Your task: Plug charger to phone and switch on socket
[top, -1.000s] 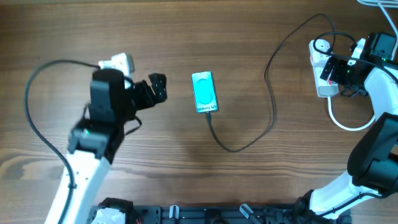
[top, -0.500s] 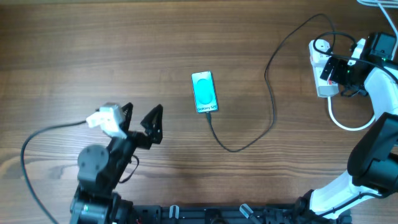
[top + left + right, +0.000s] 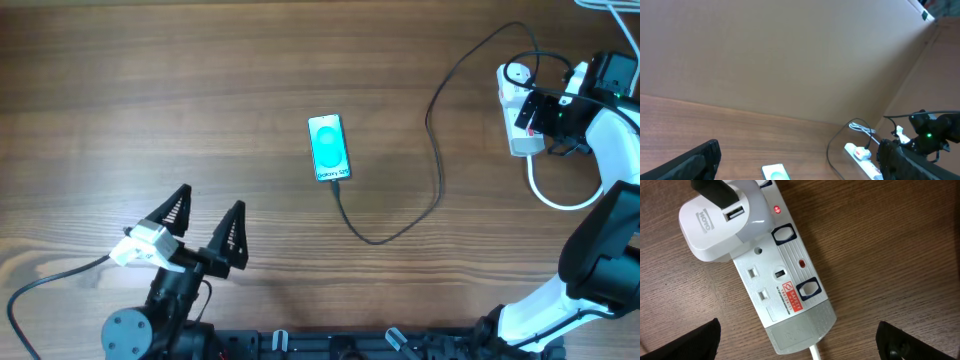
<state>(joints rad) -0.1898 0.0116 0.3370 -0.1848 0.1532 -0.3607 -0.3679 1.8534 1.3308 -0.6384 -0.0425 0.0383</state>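
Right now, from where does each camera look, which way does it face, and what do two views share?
Overhead: above the table, looking straight down at the phone, charger and socket; the left arm and right arm show.
Left wrist: high over the table's near left part, facing across it toward the wall; its left fingers fill the bottom corners.
Right wrist: close above the socket, looking down; its right fingers fill the bottom corners.
Shared: overhead and left wrist both show phone and socket.

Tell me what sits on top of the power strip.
A white adapter sits plugged into the power strip at one end; the outlet beside it is bare. The adapter covers its own outlet and pins.
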